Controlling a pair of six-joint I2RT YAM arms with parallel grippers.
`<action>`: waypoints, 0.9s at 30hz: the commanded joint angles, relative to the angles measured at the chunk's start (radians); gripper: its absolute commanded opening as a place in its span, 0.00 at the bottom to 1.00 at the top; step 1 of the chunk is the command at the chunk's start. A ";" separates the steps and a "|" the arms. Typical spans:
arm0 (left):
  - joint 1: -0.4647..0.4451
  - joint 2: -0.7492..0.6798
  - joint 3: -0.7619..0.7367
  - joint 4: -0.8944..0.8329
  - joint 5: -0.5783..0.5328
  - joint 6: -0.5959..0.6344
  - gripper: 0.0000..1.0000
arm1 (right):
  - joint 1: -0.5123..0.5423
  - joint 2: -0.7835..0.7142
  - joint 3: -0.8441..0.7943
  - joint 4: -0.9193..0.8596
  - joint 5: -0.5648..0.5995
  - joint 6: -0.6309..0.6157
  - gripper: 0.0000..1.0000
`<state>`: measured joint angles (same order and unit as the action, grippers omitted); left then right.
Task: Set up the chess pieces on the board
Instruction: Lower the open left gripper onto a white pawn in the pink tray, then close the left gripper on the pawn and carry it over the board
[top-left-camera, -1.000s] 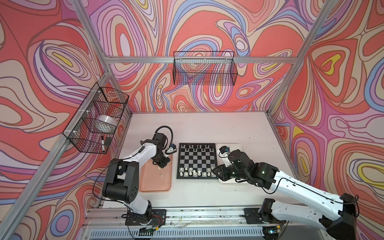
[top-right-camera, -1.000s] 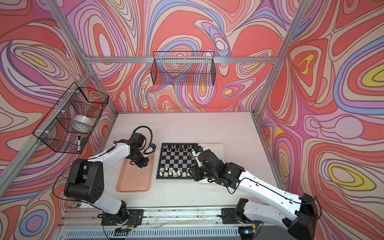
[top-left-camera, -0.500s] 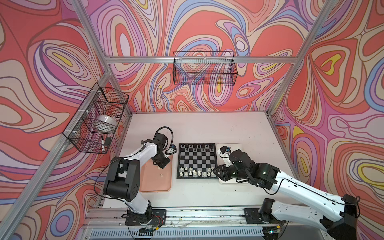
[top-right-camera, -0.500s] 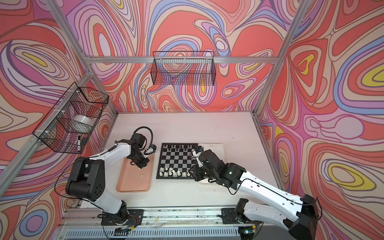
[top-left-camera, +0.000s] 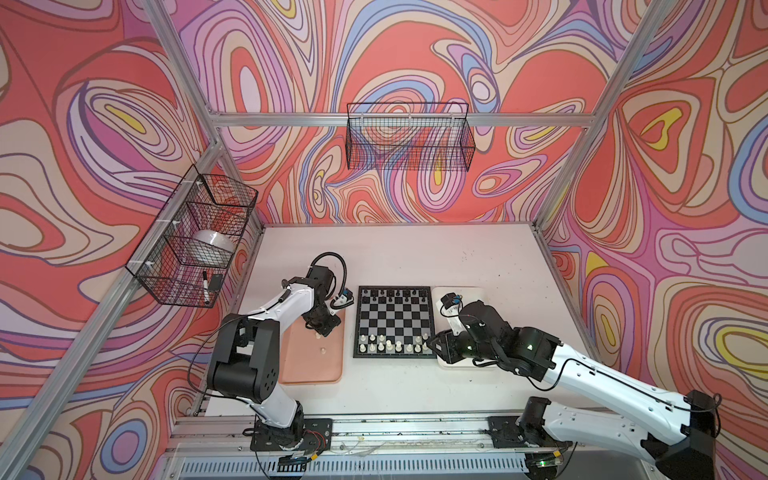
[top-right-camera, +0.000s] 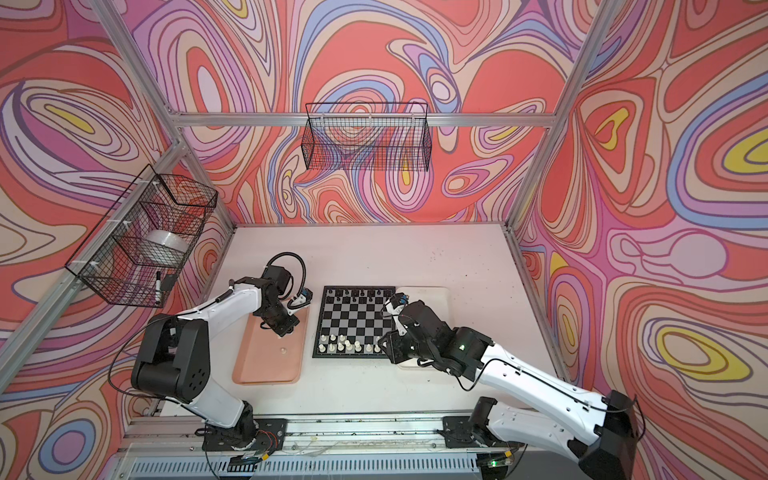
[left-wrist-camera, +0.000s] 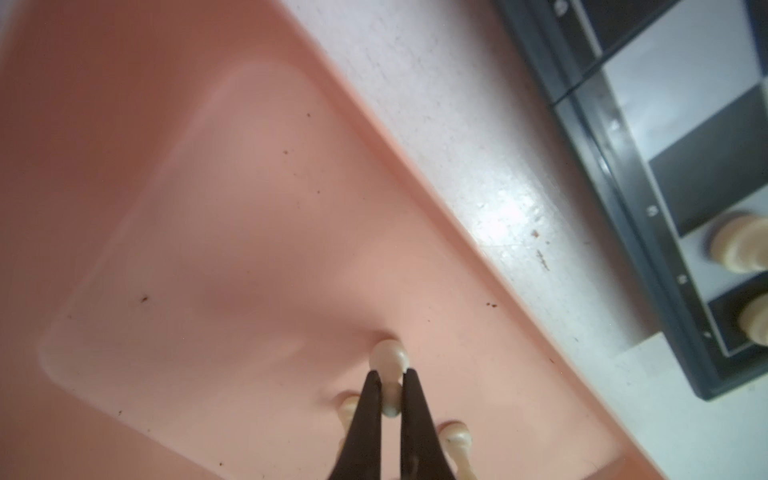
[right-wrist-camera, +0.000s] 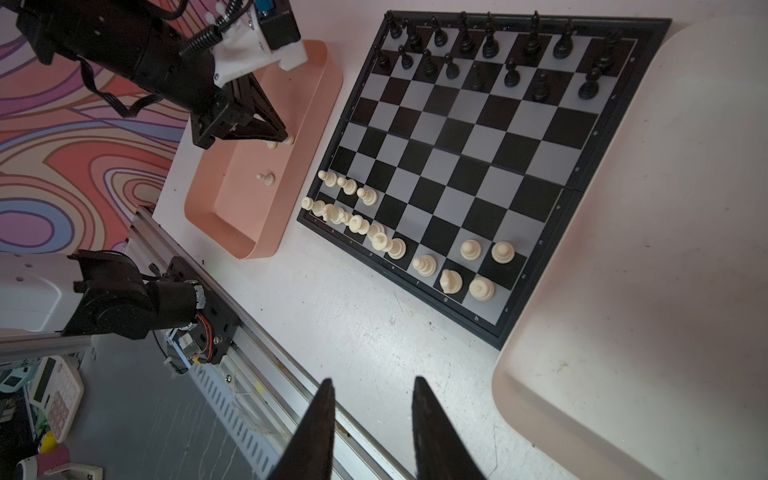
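The board (top-left-camera: 394, 320) (top-right-camera: 353, 320) lies mid-table. Black chess pieces (right-wrist-camera: 490, 45) fill its two far rows, and cream-white ones (right-wrist-camera: 361, 224) stand on the two near rows with gaps. My left gripper (left-wrist-camera: 390, 374) (top-left-camera: 324, 332) reaches down into the pink tray (left-wrist-camera: 166, 208) (top-left-camera: 309, 370) and is shut on a cream-white piece (left-wrist-camera: 389, 357). Two more white pieces (left-wrist-camera: 455, 436) lie beside its fingers. My right gripper (right-wrist-camera: 372, 380) (top-left-camera: 434, 345) hovers open and empty by the board's near right corner.
A white tray (top-left-camera: 478, 291) (right-wrist-camera: 665, 249) lies right of the board, partly under my right arm. Wire baskets hang on the left wall (top-left-camera: 195, 241) and the back wall (top-left-camera: 409, 137). An aluminium rail (top-left-camera: 374, 424) runs along the table's front edge.
My left gripper's jaws have closed onto the white piece in the pink tray. Neither arm has visibly moved otherwise.
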<state>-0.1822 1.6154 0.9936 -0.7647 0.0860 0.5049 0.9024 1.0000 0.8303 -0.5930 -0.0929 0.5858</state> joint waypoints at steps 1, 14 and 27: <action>0.005 -0.015 0.029 -0.054 0.019 0.013 0.07 | -0.004 -0.016 -0.020 0.006 0.020 0.004 0.32; -0.060 -0.042 0.180 -0.180 0.054 -0.036 0.08 | -0.003 -0.018 -0.035 0.022 0.020 0.009 0.32; -0.322 -0.003 0.375 -0.254 0.064 -0.133 0.08 | -0.004 -0.054 -0.058 0.012 0.033 0.025 0.31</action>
<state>-0.4667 1.5932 1.3392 -0.9634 0.1352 0.4049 0.9024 0.9630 0.7849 -0.5831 -0.0776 0.6010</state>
